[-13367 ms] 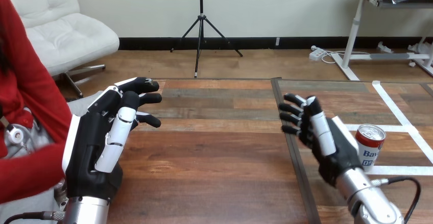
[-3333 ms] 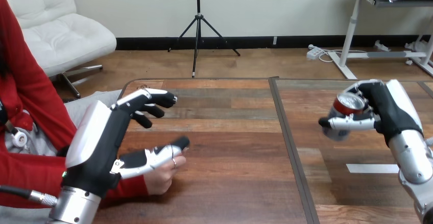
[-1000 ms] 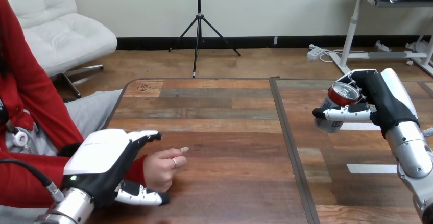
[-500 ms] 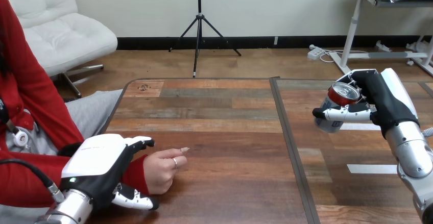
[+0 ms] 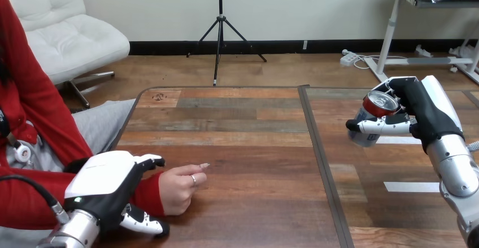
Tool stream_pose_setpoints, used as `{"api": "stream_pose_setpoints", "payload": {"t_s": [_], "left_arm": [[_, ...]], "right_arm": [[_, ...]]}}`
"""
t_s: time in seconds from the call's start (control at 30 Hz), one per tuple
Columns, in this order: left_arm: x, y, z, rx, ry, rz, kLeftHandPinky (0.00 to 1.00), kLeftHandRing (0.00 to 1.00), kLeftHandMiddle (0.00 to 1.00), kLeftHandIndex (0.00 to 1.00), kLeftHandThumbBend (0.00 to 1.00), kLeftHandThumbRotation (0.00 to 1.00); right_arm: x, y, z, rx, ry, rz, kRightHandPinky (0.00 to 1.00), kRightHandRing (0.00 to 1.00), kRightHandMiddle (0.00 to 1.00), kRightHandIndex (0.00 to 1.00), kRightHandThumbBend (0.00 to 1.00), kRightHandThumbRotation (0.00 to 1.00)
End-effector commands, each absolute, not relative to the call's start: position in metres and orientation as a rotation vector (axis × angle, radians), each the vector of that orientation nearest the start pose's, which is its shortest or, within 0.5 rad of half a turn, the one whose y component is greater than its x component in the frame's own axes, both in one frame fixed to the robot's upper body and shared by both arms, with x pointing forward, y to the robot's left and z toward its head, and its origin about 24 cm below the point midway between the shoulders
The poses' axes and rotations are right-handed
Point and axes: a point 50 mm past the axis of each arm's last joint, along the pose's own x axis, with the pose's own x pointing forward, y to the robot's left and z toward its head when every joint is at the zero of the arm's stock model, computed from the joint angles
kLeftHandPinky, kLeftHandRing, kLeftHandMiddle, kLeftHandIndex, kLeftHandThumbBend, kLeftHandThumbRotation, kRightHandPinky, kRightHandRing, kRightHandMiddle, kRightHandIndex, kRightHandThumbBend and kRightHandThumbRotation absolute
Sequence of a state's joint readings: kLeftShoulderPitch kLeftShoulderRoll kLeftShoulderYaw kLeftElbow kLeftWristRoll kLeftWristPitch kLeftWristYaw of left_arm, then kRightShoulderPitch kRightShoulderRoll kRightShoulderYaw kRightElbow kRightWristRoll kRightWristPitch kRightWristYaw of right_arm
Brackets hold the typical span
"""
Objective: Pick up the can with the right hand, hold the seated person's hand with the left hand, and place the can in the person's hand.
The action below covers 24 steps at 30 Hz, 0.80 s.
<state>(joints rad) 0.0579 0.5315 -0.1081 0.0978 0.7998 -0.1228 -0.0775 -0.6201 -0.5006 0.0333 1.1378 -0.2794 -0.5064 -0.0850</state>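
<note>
The can (image 5: 378, 104) is gripped between the curled fingers and thumb of the right hand (image 5: 423, 115) and held clear above the right part of the table (image 5: 254, 203), its long axis tilted rather than upright. The person's hand (image 5: 178, 188) is rested loosely curled on the table, well apart to the lower left, its red-sleeved wrist (image 5: 148, 194) lying between the fingers and thumb of the left hand (image 5: 104, 183). The coming carry is therefore judged to run leftward and nearer.
</note>
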Motion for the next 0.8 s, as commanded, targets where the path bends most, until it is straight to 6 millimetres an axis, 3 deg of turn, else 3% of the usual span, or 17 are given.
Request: {"api": "stream_pose_setpoints", "payload": {"t_s": [0.0, 0.77], "left_arm": [[0.2511, 0.2298, 0.0370, 1.369, 0.060, -0.271, 0.75, 0.80, 0.81, 0.80, 0.98, 0.16], [0.2541, 0.2360, 0.0344, 1.360, 0.134, -0.250, 0.69, 0.75, 0.77, 0.74, 0.95, 0.05]], "right_arm": [[0.3485, -0.2683, 0.0866, -0.708, -0.135, -0.071, 0.31, 0.35, 0.44, 0.46, 0.84, 0.00], [0.3487, -0.2683, 0.0864, -0.704, -0.133, -0.070, 0.34, 0.38, 0.45, 0.46, 0.84, 0.00]]}}
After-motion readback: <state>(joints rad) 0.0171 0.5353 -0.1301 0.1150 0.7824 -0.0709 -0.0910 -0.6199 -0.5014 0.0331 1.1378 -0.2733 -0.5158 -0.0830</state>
